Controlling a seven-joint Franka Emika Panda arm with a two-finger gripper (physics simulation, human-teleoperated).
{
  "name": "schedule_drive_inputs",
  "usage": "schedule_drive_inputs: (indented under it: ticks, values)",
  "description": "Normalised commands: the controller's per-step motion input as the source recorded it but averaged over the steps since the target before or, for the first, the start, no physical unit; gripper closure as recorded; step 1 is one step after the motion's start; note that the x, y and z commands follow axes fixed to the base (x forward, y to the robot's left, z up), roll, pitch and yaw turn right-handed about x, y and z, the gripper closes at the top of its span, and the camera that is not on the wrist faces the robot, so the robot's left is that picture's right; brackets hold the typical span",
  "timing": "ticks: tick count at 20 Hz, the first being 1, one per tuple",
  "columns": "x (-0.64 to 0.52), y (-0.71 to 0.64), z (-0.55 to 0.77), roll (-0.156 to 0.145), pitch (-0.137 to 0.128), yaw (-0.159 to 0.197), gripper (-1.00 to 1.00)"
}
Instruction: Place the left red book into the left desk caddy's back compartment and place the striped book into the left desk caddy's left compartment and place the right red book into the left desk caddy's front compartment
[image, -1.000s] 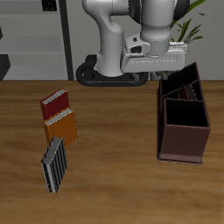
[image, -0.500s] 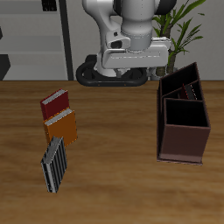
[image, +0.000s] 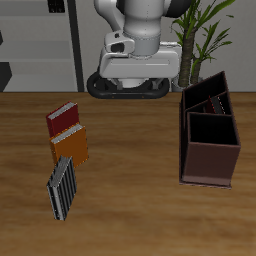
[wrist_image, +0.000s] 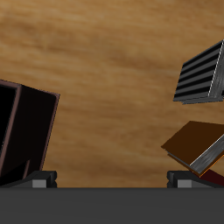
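Beneath the pincer (wrist_image: 112, 181): bare wooden table (image: 130, 150), seen from well above.

- Pincer: raised high at the table's back, close before the robot's base. Finger stubs (wrist_image: 44, 178) set wide apart, nothing between them.
- Left desk caddy (image: 210, 166): off to one finger's side, well apart from the pincer and nearer the table's front edge. Upright, dark brown-maroon, with a big square section toward the front edge and narrower slots behind. Dark wall and inner hollow also caught in the wrist view (wrist_image: 26, 131).
- Reddish slanted strip (image: 211, 101): inside the caddy's rear slots. Cannot tell whether it is the left red book or a partition.
- Right red book (image: 63, 120): off to the other finger's side, upright on the table, white page edges showing. Nearest of the three loose books to the pincer.
- Orange book (image: 70, 147): just beyond the red one, toward the front edge, touching or overlapping it.
- Striped book (image: 62, 187): farthest from the pincer, nearest the front edge, upright, just beside the orange book. Grey, black and white stripes plain in the wrist view (wrist_image: 199, 74).
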Motion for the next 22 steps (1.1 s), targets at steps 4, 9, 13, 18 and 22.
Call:
schedule_drive_inputs:
  ticks: [4, 9, 13, 18, 22]
  values:
    - [0.45, -0.28, 0.04, -0.021, 0.011, -0.020, -1.00]
    - [0.40, -0.28, 0.03, -0.013, 0.007, -0.023, -1.00]
    - [0.28, -0.14, 0.02, 0.043, 0.010, 0.022, -1.00]
    - [0.30, -0.16, 0.06, 0.064, 0.012, 0.041, -1.00]
    - [0.24, -0.32, 0.00, 0.015, 0.004, 0.016, -1.00]
